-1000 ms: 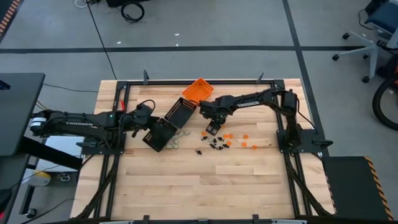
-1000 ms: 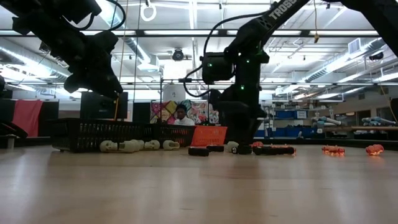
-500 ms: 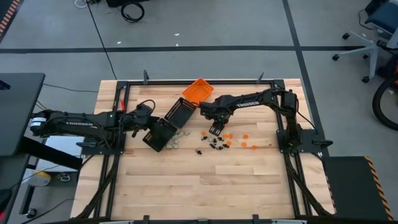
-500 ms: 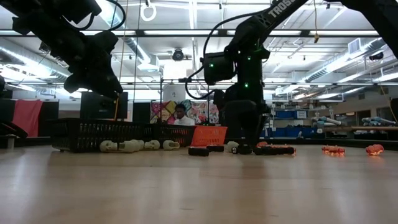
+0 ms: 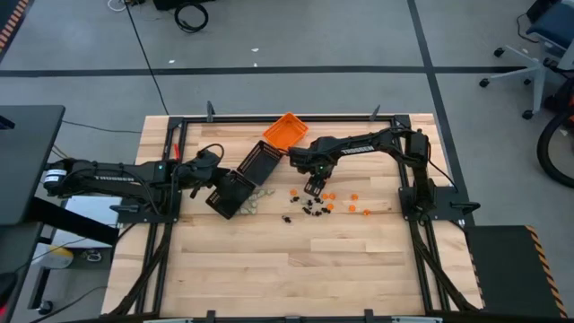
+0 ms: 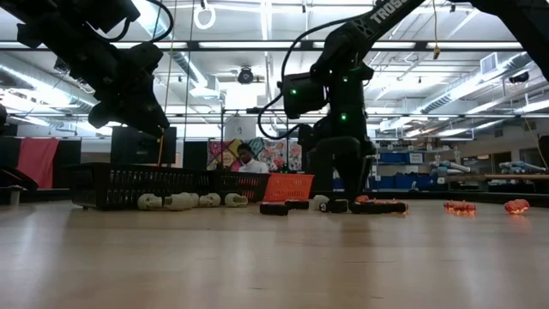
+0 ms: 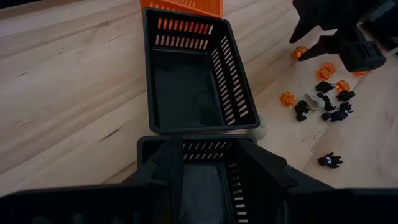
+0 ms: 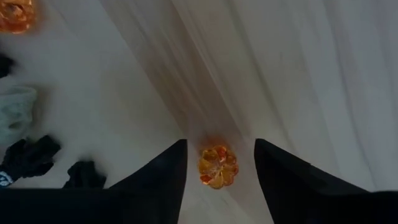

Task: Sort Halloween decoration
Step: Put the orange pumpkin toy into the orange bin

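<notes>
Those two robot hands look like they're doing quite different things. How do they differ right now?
The right hand points down at the table with its fingers apart around a small orange pumpkin, which lies between them untouched. The left hand hovers part open above a black basket. The right hand is amid the scattered trinkets; the left hand is off to the side by the baskets. Both are dark, two-fingered hands on matching arms.

The light wooden table [image 5: 269, 260] carries 2 black slotted trays [image 5: 244, 173], 1 orange tray [image 5: 286, 128], whitish trinkets [image 5: 254, 201] and scattered black and orange trinkets [image 5: 325, 205].
</notes>
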